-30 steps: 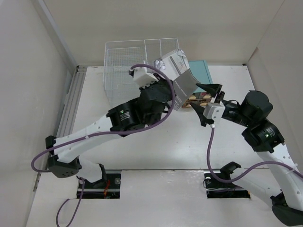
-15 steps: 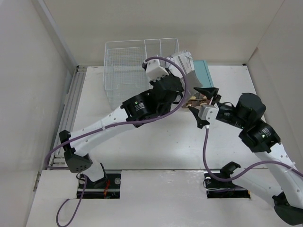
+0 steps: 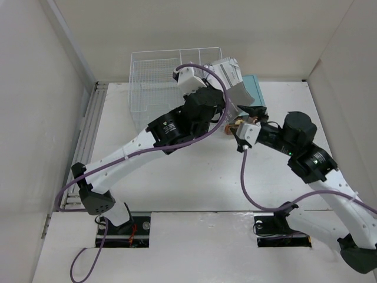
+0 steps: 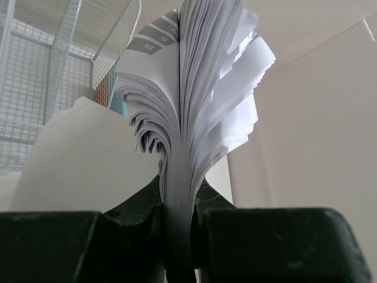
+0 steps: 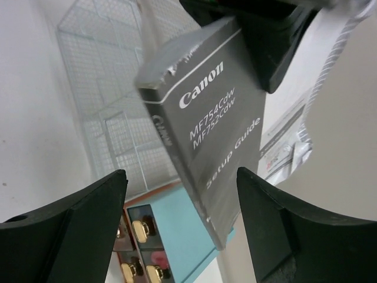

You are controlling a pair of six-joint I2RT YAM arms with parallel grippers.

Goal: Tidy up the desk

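1. White desk lies beneath both arms, with a wire rack at its far edge.
2. Left gripper clamps a Canon booklet beside the rack.
3. Right gripper stands wide open near the booklet.

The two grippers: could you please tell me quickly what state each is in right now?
Left gripper: shut on the setup guide booklet.
Right gripper: open, holding nothing.

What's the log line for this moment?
left jaws: shut on Canon setup guide, pages fanned | right jaws: open, empty, beside guide | guide: held above desk, by wire rack and teal box
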